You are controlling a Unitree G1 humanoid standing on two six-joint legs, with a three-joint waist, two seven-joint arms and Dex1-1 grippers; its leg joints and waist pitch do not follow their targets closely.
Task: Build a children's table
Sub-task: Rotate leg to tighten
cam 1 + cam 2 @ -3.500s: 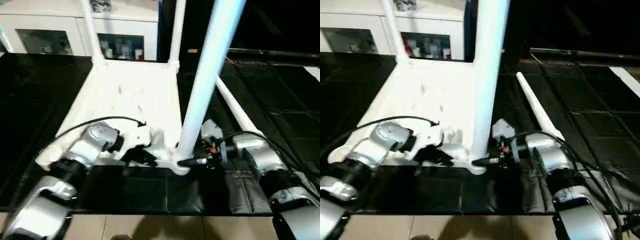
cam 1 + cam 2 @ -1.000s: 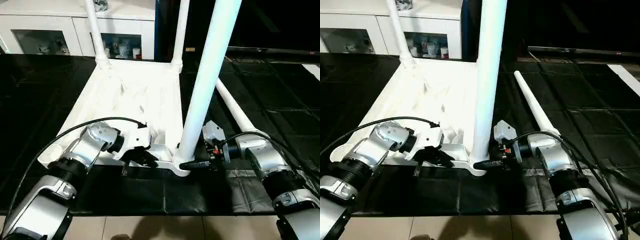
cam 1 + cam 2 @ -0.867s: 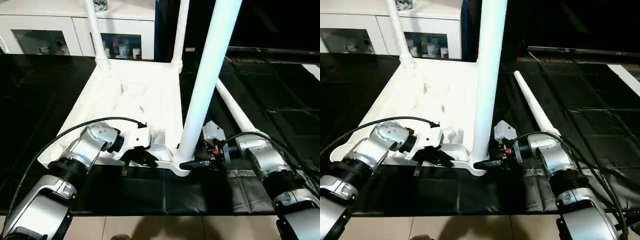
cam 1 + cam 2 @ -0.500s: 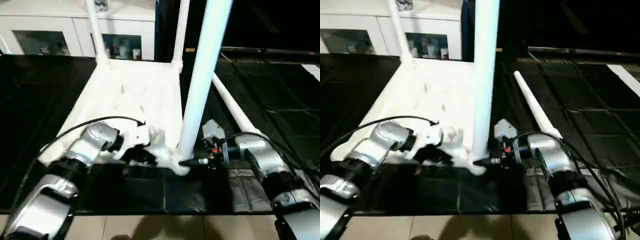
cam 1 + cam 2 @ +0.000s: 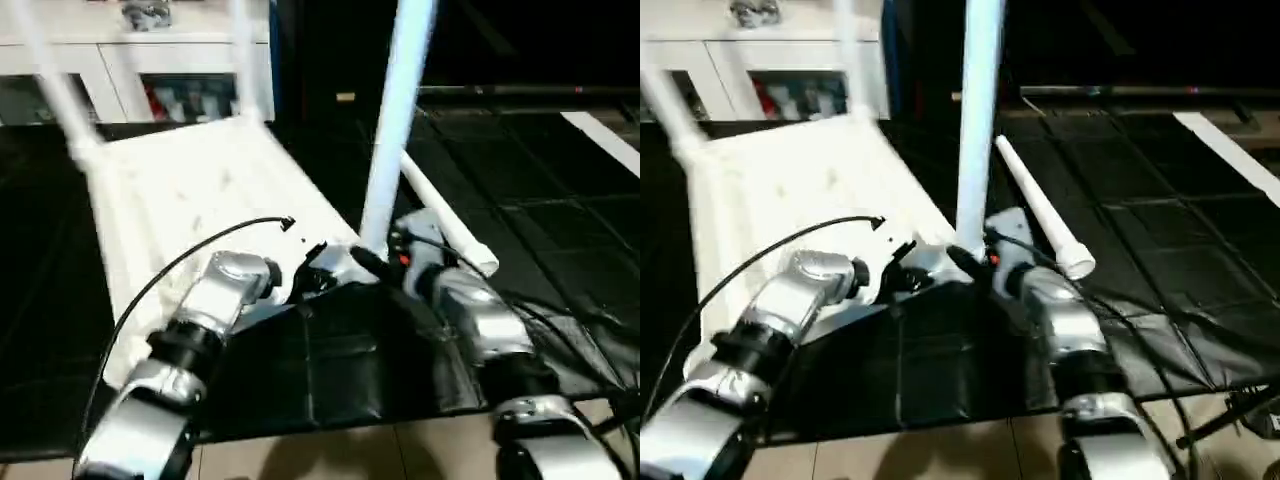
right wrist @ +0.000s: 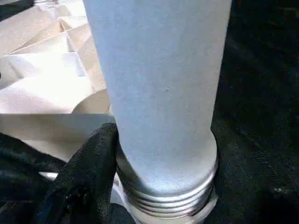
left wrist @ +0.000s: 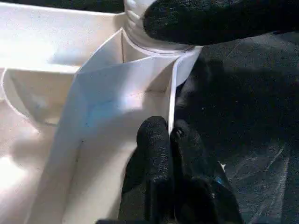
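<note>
In your left wrist view, the left gripper [image 7: 169,140] pinches the thin rim of the children's table [image 5: 190,190], which lies upside down on the black mat [image 5: 350,370]. Your right wrist view shows the threaded base of the upright leg [image 6: 163,93]; the right gripper [image 5: 372,262] clasps it. A loose tapered leg [image 5: 1040,220] lies beside.

Both silver forearms reach forward and converge at the centre of the head views. The left gripper [image 7: 169,140] has its two black fingers pressed together, pinching a thin edge between the tips. The right gripper [image 5: 372,262] has its fingers spread apart; one finger [image 6: 88,163] lies against the surface it faces. A black cable [image 5: 200,255] arcs over the left forearm [image 5: 215,300].
</note>
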